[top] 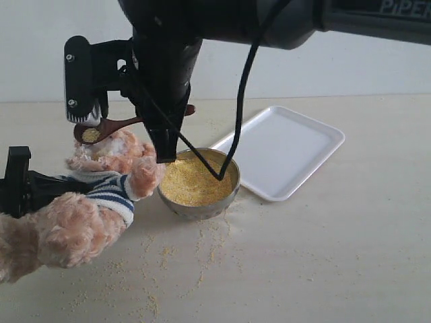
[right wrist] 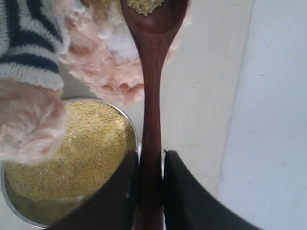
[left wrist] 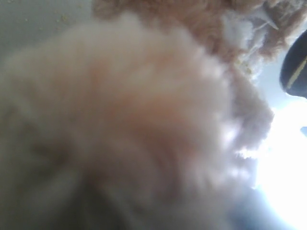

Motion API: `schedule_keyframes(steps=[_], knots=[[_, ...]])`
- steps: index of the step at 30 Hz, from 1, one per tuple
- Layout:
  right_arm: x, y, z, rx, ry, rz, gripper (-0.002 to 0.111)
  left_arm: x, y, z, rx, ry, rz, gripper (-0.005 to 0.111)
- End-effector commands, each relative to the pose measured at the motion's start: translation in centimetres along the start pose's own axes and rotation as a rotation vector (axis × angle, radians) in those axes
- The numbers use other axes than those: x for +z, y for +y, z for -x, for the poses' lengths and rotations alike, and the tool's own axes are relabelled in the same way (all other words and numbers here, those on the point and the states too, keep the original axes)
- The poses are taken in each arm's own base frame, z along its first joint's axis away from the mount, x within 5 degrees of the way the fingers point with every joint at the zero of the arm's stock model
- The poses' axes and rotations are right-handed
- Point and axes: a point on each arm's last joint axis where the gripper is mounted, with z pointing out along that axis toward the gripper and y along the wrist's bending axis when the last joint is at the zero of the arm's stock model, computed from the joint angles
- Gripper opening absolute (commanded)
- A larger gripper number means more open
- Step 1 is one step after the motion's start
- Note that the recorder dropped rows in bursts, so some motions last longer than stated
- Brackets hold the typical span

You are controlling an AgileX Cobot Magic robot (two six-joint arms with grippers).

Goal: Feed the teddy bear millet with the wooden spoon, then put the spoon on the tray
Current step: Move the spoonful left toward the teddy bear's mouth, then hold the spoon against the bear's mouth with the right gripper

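The teddy bear [top: 101, 195] leans back at the left in its striped shirt, and its fur [left wrist: 134, 120] fills the left wrist view. My left gripper [top: 40, 187] reaches into its body from the left edge, jaws hidden by fur. My right gripper [top: 166, 151] points down over the steel bowl [top: 202, 210] of millet [top: 192, 182], shut on the wooden spoon [top: 118, 125]. The spoon's handle [right wrist: 151, 120] is clamped between the fingers. Its bowl holds millet [right wrist: 144, 5] just above the bear's whitish muzzle [top: 116, 145]. The white tray [top: 316, 138] lies right of the bowl with nothing on it.
Loose millet grains [top: 202, 249] are scattered over the pale table [top: 337, 256] in front of the bowl. The right arm [top: 289, 20] spans the top of the exterior view, with a black cable [top: 241, 101] hanging down over the bowl. A plain wall stands behind.
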Motion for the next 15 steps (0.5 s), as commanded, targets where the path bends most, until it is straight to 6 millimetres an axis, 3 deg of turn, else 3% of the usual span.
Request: schedule_keyframes(steps=[1,15], knots=[[-0.48,-0.24,0.40,-0.074,0.042,-0.070,0.000,0.01,-0.34,0.11,-0.001,0.002,-0.035,0.005],[-1.06,-0.15,0.86,-0.178,0.128,-0.146,0.000,0.01,-0.34,0.11,-0.001,0.002,-0.035,0.005]])
